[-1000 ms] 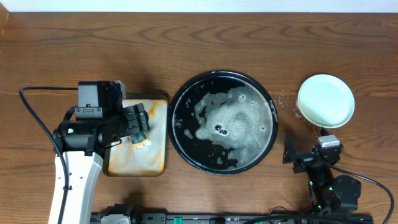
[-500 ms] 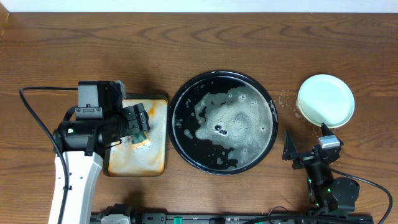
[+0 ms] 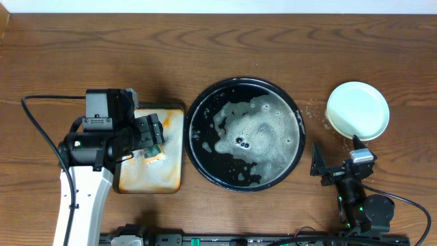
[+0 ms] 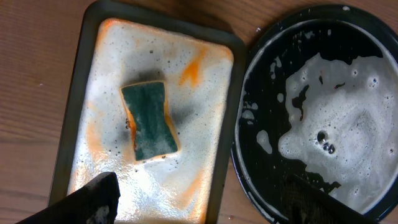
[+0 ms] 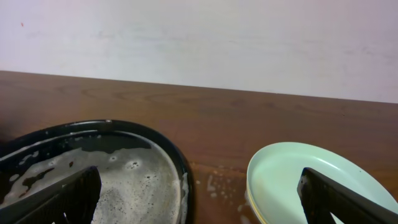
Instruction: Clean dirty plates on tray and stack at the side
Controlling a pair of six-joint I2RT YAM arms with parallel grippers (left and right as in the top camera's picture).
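The plates (image 3: pixel 358 111) sit stacked on the wooden table to the right of the tray, a whitish mint one on top. In the right wrist view a pale yellow edge shows under the mint plate (image 5: pixel 311 180). The round black tray (image 3: pixel 205 157) holds white foam and no plate. My right gripper (image 3: pixel 336 160) is open near the front edge, between the tray (image 5: pixel 176 155) and the stack, touching neither. My left gripper (image 3: pixel 156 137) hangs open over a small tray. Nothing is between the jaws of my left gripper (image 4: pixel 202 205) or my right gripper (image 5: pixel 202 202).
A rectangular orange-stained tray (image 3: pixel 174 119) lies left of the black tray (image 4: pixel 245 155), with a dark green sponge (image 4: pixel 148 121) on its foamy bottom. Water drops spot the wood beside the stack (image 5: pixel 214 183). A black cable (image 3: pixel 41 130) loops at the far left.
The right arm has barely moved, its gripper still open. The left arm, sponge and plates have not moved.
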